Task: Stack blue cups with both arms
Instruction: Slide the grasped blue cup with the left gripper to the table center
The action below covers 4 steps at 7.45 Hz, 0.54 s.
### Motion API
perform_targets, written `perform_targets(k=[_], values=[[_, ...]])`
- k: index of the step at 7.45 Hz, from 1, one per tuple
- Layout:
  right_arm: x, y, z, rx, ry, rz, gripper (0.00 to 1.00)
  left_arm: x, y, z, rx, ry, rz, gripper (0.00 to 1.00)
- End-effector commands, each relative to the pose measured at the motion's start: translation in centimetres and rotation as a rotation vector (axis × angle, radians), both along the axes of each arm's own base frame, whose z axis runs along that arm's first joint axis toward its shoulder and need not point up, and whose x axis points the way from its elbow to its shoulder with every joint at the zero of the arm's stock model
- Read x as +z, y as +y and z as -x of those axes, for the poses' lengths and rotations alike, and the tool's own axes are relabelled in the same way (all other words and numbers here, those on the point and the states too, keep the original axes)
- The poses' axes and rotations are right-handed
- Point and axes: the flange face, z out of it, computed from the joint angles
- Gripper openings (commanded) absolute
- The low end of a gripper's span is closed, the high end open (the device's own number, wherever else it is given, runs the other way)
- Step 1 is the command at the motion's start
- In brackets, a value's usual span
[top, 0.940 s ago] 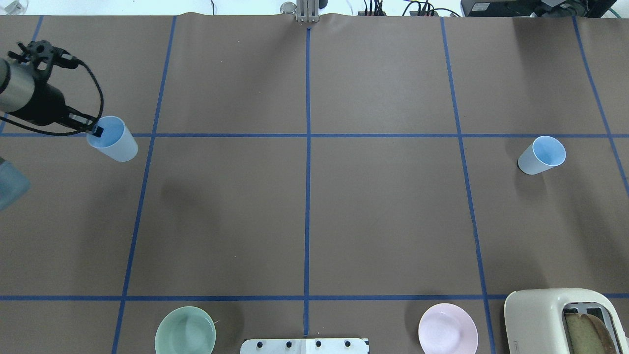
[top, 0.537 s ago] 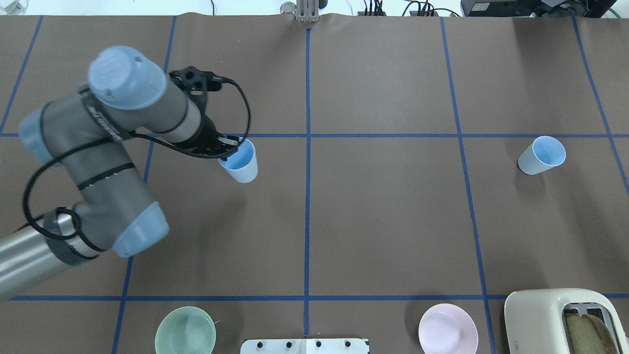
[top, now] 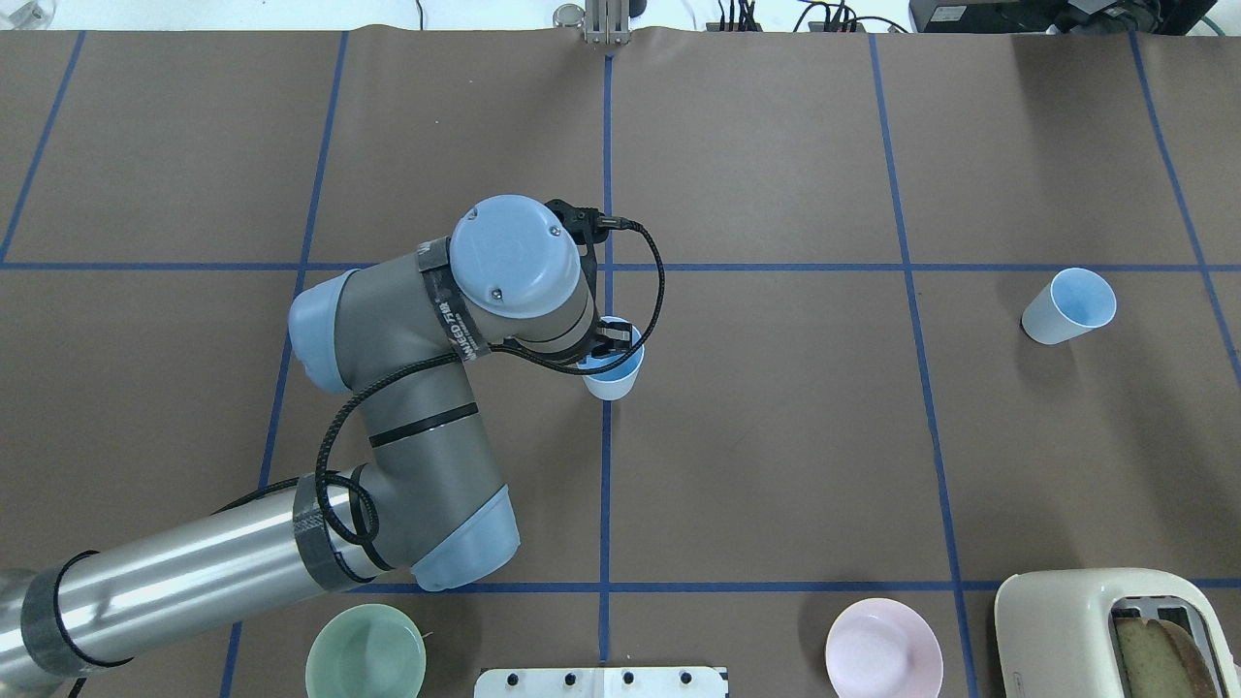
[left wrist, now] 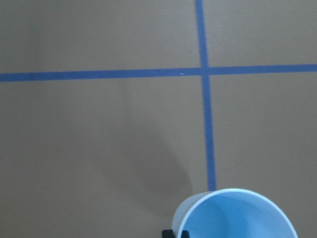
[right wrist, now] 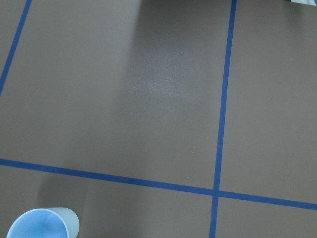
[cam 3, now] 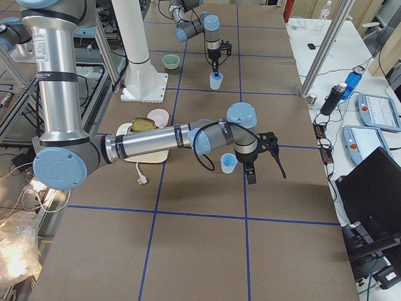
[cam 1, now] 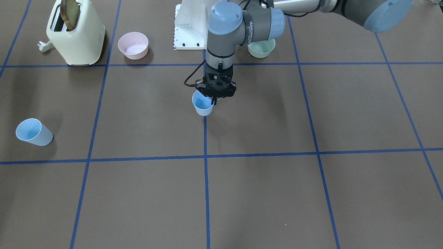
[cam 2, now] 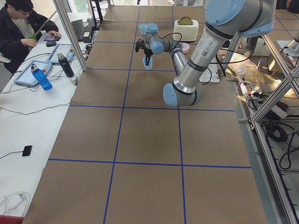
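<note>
- Bright, even light from overhead; every view but the left wrist view is sharp.
- Shadows on the brown table cover [top: 776,436] are faint and soft-edged.
- Right wrist view: a soft shadow toward 12 o'clock.
- Left wrist view: the held cup [left wrist: 237,215] throws a blurred shadow toward 11 o'clock.

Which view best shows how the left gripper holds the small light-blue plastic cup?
Exterior front-facing: the left gripper pinches the light-blue cup at its rim, one finger inside. Overhead, the left arm hides most of it; the left wrist view shows only the rim; side views show it small.
</note>
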Motion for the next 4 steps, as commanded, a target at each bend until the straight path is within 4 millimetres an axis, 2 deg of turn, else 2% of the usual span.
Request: perform_targets(k=[1,3,4], values=[[0.0,0.0,0.0,0.0,0.0,0.001,1.0,1.0,0.1,-1.2,0.006,-0.023,0.003,0.0],[0.0,0.0,0.0,0.001,0.001,0.0,1.0,1.6,0.1,-2.1,0.011,-0.012,-0.005,0.0],[0.0,0.0,0.0,0.001,0.001,0.002,1.0,1.9,-0.1,-2.5,0.012,-0.004,-0.011,0.11]])
